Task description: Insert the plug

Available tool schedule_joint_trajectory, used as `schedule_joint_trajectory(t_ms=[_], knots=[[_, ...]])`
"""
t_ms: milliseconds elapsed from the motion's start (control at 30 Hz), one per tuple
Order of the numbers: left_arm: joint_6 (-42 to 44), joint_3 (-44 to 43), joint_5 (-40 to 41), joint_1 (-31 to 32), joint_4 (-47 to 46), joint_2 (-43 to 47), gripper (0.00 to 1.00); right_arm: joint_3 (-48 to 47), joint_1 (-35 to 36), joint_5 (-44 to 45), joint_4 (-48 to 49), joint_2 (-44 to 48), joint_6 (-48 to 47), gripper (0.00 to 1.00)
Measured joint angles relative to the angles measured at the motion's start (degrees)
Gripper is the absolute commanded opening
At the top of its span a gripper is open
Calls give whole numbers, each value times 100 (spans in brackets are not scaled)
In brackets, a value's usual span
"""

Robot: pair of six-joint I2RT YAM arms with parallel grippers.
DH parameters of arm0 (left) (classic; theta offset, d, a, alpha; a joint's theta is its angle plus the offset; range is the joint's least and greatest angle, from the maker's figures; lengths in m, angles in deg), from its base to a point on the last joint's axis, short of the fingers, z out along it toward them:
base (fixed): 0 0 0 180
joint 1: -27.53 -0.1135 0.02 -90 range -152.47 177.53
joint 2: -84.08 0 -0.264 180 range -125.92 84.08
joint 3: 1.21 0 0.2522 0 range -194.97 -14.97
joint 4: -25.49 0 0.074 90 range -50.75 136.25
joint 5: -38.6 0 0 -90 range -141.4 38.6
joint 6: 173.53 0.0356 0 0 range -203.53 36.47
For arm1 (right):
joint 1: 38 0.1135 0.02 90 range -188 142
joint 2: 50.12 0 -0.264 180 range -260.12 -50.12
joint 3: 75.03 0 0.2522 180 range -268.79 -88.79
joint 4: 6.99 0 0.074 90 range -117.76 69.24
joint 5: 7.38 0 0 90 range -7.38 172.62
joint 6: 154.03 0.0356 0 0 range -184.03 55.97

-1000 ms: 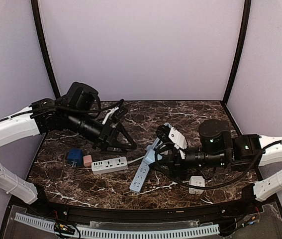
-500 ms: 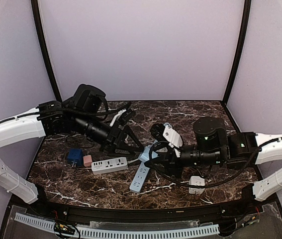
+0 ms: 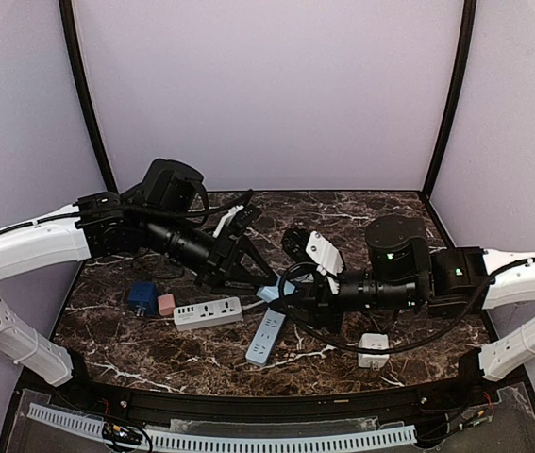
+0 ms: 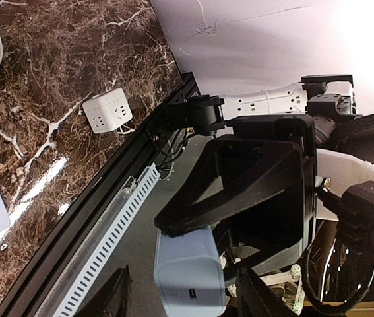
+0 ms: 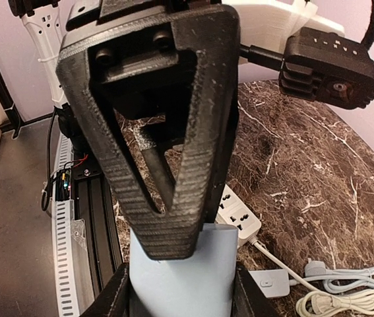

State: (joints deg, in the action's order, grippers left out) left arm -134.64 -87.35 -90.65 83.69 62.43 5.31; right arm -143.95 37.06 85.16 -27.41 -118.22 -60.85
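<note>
Left arm has swung in, jaws narrowing round the plug but not touching yet; right arm has it clamped mid-air in its jaws. Handover, I guess.

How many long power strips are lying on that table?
2. A white power strip lies left of centre. A pale blue power strip lies slanted just right of it, with its far end covered. More could be hidden from view.

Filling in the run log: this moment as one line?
phase: handover | right gripper: shut on blue plug | left gripper: open around it
</note>
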Motion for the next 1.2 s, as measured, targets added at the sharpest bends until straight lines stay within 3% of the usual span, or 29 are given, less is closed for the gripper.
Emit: schedule_joint_trajectory(t_ms=[367, 1200], knots=[[-44, 0, -129, 0, -79, -160, 36, -46, 0, 2, 107, -210, -122, 11], [107, -271, -361, 0, 199, -636, 38, 15, 0, 151, 146, -321, -280, 10]])
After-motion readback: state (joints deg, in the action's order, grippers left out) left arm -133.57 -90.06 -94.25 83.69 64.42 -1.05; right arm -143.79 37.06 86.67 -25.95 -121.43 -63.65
